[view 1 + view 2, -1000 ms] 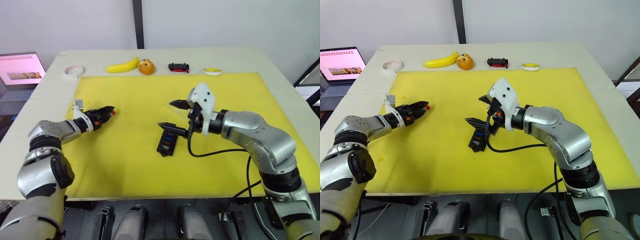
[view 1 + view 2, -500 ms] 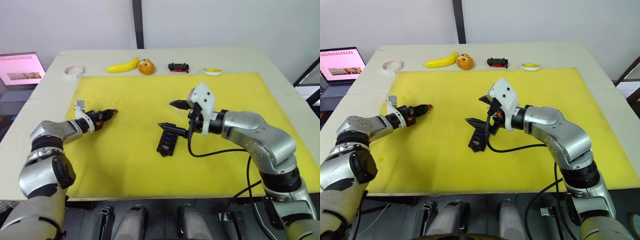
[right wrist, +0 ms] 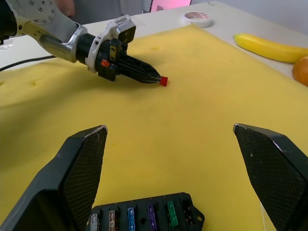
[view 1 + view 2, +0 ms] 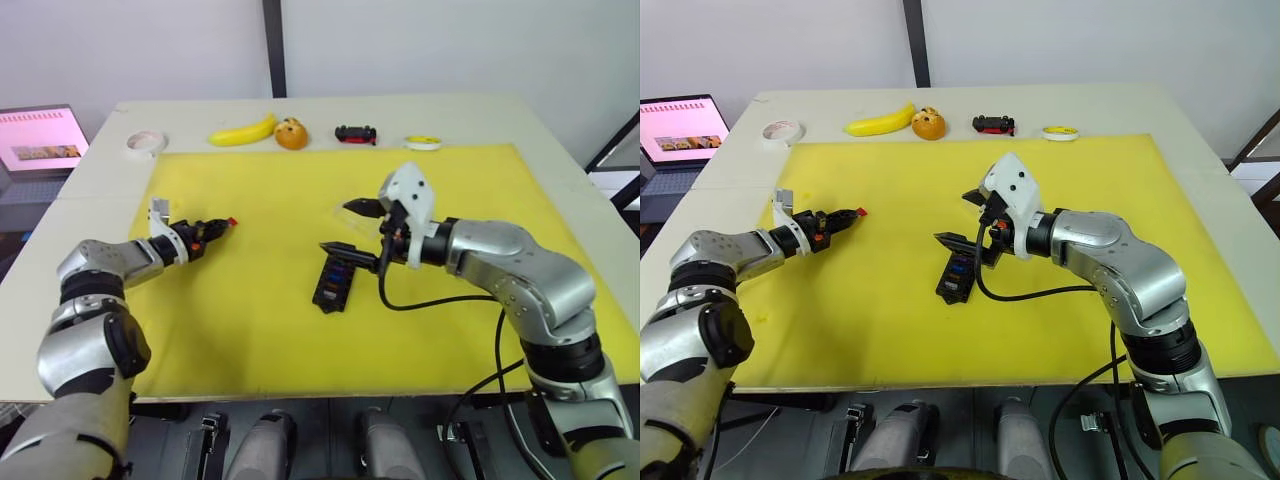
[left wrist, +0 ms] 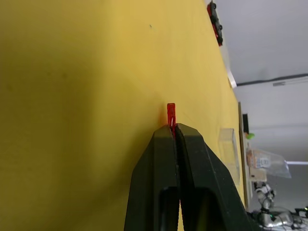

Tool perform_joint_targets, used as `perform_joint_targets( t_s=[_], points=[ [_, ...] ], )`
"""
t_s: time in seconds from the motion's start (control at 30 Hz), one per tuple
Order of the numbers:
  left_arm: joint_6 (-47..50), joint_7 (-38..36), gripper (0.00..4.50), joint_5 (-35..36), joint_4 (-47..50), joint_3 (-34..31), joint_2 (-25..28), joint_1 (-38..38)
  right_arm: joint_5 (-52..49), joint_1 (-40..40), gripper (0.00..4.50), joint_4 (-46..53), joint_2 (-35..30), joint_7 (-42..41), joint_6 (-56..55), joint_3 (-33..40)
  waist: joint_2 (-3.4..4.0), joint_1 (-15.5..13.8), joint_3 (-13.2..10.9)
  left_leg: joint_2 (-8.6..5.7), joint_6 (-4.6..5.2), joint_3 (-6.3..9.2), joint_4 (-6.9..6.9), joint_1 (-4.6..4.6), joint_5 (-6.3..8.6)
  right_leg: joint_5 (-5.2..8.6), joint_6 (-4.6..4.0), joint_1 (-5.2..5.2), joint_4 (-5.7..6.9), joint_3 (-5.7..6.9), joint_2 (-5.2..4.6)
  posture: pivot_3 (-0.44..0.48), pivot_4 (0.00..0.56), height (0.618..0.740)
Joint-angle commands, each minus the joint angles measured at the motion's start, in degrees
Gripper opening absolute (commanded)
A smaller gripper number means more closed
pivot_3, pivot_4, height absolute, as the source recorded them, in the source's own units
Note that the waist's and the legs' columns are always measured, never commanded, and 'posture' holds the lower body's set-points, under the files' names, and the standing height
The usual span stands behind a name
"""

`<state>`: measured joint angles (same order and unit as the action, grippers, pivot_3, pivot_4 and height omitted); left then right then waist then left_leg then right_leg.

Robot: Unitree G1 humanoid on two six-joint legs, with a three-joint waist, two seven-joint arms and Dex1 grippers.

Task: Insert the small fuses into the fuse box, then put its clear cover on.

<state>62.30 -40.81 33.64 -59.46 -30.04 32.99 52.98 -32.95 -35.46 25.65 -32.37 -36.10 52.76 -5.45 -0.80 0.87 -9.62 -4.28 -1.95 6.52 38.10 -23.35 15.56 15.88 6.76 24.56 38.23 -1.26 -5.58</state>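
Observation:
My left gripper (image 4: 222,224) is shut on a small red fuse (image 4: 231,222), which sticks out past the fingertips (image 5: 170,114) just above the yellow mat's left part. The black fuse box (image 4: 333,283) lies mid-mat. Its near row holds several fuses (image 3: 139,215): grey, blue, purple and green among them. My right gripper (image 4: 338,227) hangs open just above the box's far end with nothing between its fingers. The clear cover (image 5: 230,150) lies on the mat beyond the red fuse in the left wrist view.
Along the table's far edge lie a banana (image 4: 245,131), an orange (image 4: 292,134), a black-and-red toy car (image 4: 356,134), a yellow tape roll (image 4: 424,143) and a white tape roll (image 4: 147,142). A laptop (image 4: 40,140) stands at the far left. The yellow mat (image 4: 250,330) covers most of the table.
The left gripper has closed on the red fuse, now showing more clearly at the tips. The right gripper has edged a little to the right above the fuse box.

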Motion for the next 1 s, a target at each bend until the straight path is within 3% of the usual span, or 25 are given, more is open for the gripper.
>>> perform_joint_targets(
  t_s=[0.03,0.2,0.33,0.53,0.67,0.73,1.0],
  points=[
    [8.44,-1.56,0.04,4.46,9.53,-1.34,2.73,-2.75,-4.13,-0.15,4.5,2.39,1.24,0.96,1.97,4.56,-0.01,0.19,-0.01,0.02,0.0,0.0,-0.01,0.0,0.0,0.0,0.0,0.01,0.0,-0.01,0.0,0.0,0.15,0.74],
    [19.59,0.83,0.04,11.25,26.53,-6.32,4.29,-9.9,-8.1,1.0,4.5,3.06,2.26,1.68,4.24,7.12,-0.03,0.52,-0.02,0.09,0.0,-0.02,-0.12,-0.04,0.0,0.0,0.0,0.13,-0.01,-0.06,0.02,0.0,0.15,0.74],
    [28.52,4.62,0.04,18.53,43.79,-16.81,4.23,-16.13,-15.39,2.06,4.5,3.35,3.09,0.23,6.93,9.85,-0.05,0.37,-0.03,0.09,-0.01,-0.02,-0.11,-0.04,0.0,0.0,0.0,0.12,-0.03,-0.08,0.01,0.0,0.15,0.74],
    [30.2,14.98,0.04,44.34,61.52,-24.0,1.57,-24.96,-25.36,2.0,4.5,1.39,5.26,2.64,11.17,13.42,-0.06,-0.13,-0.03,0.12,-0.01,-0.01,-0.09,-0.02,0.0,0.0,-0.01,0.05,-0.1,-0.1,-0.08,0.0,0.15,0.74],
    [17.94,29.36,0.04,70.01,70.43,-15.5,1.63,-34.75,-30.78,1.45,4.5,-0.33,7.75,6.99,12.91,14.93,-0.08,-0.06,-0.03,0.12,0.0,0.0,-0.06,0.0,0.01,0.0,-0.01,-0.02,-0.13,-0.17,-0.17,0.0,0.15,0.74],
    [10.28,35.29,0.04,77.64,75.01,-9.53,1.68,-38.05,-33.67,1.09,4.5,-1.14,9.39,9.92,13.57,15.42,-0.08,-0.13,-0.03,0.13,-0.01,0.01,-0.09,0.01,0.01,0.0,-0.01,0.0,-0.13,-0.18,-0.19,0.0,0.15,0.74],
    [-2.7,38.46,0.04,79.36,79.83,6.37,-0.4,-37.05,-42.78,-0.02,4.5,-2.99,14.29,21.32,14.09,14.74,-0.05,-0.07,-0.01,0.11,-0.04,-0.05,-0.09,0.02,-0.01,0.0,-0.03,0.0,-0.13,-0.18,-0.03,0.0,0.15,0.74]
  ],
)
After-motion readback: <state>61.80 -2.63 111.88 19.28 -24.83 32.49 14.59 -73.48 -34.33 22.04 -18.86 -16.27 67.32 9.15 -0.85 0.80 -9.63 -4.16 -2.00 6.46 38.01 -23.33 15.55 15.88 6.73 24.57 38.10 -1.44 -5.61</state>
